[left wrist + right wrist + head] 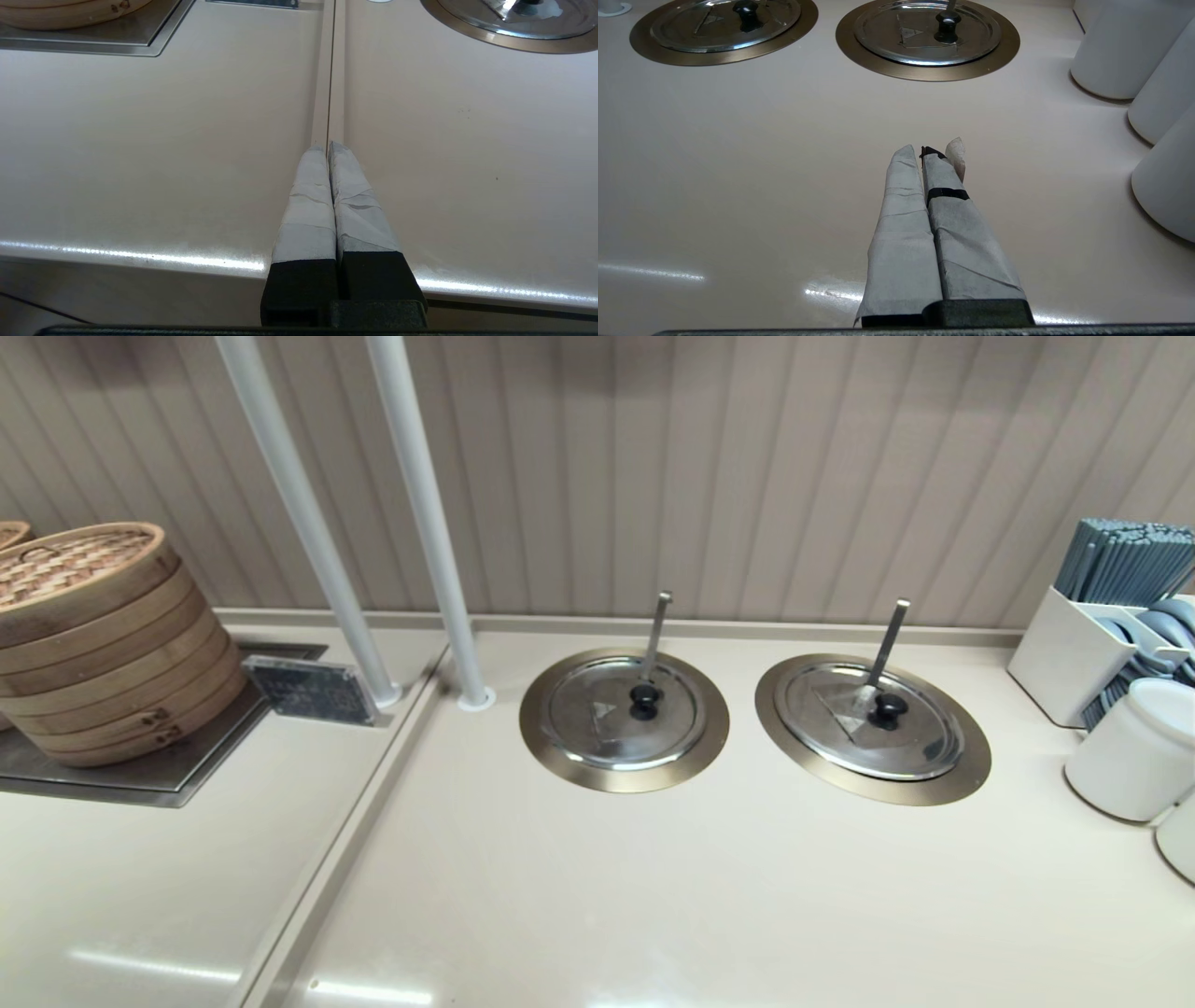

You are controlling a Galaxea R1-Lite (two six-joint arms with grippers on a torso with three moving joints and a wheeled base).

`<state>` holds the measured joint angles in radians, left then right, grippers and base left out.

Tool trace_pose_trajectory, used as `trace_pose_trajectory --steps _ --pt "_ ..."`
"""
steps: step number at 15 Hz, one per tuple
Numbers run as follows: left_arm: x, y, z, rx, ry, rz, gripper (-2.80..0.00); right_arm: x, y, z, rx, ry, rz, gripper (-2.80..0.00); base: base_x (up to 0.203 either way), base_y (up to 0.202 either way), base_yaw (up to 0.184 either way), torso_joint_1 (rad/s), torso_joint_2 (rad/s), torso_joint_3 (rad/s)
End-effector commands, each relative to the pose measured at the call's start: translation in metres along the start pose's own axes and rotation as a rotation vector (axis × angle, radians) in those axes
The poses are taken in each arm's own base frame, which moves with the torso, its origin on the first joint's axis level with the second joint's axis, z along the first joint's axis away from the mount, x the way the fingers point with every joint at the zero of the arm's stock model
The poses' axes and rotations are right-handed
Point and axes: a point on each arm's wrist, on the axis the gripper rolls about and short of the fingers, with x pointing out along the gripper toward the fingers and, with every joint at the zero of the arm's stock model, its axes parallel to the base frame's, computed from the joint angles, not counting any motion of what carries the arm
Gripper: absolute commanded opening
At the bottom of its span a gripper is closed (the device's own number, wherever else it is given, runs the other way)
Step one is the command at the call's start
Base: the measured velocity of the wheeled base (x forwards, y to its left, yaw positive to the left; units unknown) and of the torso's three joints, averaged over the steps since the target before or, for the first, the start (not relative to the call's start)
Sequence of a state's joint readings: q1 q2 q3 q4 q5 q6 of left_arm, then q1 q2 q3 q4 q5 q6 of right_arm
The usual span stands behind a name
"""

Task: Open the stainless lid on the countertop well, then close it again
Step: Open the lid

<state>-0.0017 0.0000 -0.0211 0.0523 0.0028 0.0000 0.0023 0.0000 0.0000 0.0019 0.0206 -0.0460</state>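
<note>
Neither arm shows from the head camera. The ladle handle (pixel 886 641) slants up out of the countertop well (pixel 873 729), its bowl hidden beneath the stainless lid (pixel 873 721), shiny, round, black-knobbed, seated flat inside the brass ring. Left gripper (pixel 328 145) and right gripper (pixel 920 151): taped fingers pressed together, empty, above the smooth beige counter (pixel 597 896).

The lid (pixel 872 721) hides the well's (pixel 962 761) inside and the ladle's (pixel 888 639) bowl. At far left, the steamer (pixel 103 644) is cut off.
</note>
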Motion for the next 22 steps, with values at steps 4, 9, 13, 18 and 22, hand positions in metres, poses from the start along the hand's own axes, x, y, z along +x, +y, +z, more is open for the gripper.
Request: trace_pose_trajectory --steps 4,9,13,18,22 --pt "0.000 0.000 0.000 0.000 -0.001 0.000 -2.80 0.000 0.000 0.000 0.012 0.000 -0.018 -2.80 0.000 0.000 0.000 0.000 0.00 0.000" --pt "0.000 0.000 0.000 0.000 0.001 0.000 -2.80 -0.009 -0.005 0.066 0.046 -0.075 -0.079 -2.80 0.000 0.000 0.000 0.000 0.00 0.000" --pt "0.000 0.000 0.000 0.000 0.002 0.000 -2.80 0.044 -0.009 0.118 0.069 0.163 -0.113 -2.80 0.000 0.000 0.000 0.000 0.00 0.000" --pt "0.000 0.000 0.000 0.000 0.001 0.000 -2.80 0.175 -0.014 0.132 0.118 0.493 -0.152 -2.80 0.000 0.000 0.000 0.000 0.00 0.000" --pt "0.000 0.000 0.000 0.000 0.000 0.000 -2.80 0.264 -0.024 0.134 0.138 0.558 -0.213 -2.80 0.000 0.000 0.000 0.000 0.00 0.000"
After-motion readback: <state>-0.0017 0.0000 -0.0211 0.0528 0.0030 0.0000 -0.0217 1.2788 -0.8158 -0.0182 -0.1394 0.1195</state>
